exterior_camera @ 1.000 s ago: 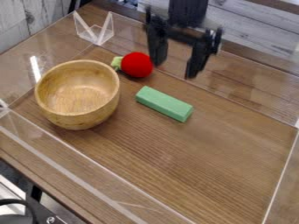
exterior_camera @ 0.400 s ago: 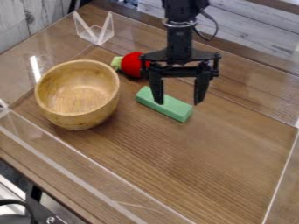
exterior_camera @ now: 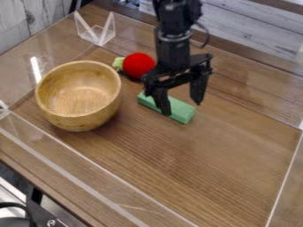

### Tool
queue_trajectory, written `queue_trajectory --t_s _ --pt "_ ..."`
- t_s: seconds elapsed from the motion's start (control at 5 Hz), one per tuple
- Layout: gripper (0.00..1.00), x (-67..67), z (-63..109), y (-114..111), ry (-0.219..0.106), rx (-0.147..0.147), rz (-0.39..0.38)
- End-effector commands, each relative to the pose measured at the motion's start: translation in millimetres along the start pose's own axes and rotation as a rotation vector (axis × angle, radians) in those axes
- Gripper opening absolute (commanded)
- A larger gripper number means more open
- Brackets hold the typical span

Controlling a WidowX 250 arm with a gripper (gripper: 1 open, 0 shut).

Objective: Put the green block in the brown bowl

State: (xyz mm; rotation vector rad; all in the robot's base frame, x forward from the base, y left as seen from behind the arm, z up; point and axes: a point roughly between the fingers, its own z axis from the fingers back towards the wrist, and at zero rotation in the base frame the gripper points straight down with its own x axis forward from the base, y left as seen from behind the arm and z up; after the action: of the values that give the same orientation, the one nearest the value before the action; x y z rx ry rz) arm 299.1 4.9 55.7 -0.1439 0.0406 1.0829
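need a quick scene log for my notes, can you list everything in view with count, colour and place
round light-brown wooden bowl: one, light brown with visible grain, left part of the table, empty
flat rectangular light green block: one, light green, lying flat right of the bowl, partly hidden by the gripper above it
round red ball with a small green stem: one, red, behind the block, stem pointing toward the bowl
clear plastic stand: one, transparent, far left corner
brown wooden table: one, brown, edged by low clear walls
black robot gripper: one, black, pointing down, jaws open either side of the green block, not yet closed on it
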Motion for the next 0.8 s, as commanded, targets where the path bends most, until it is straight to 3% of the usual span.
queue_trajectory --t_s 0.0,0.6 --pt "1.00 9.7 -3.6 -6 -0.037 -0.058 0.168" --pt "1.00 -11.2 -21.4 -17 -0.066 -0.077 0.144"
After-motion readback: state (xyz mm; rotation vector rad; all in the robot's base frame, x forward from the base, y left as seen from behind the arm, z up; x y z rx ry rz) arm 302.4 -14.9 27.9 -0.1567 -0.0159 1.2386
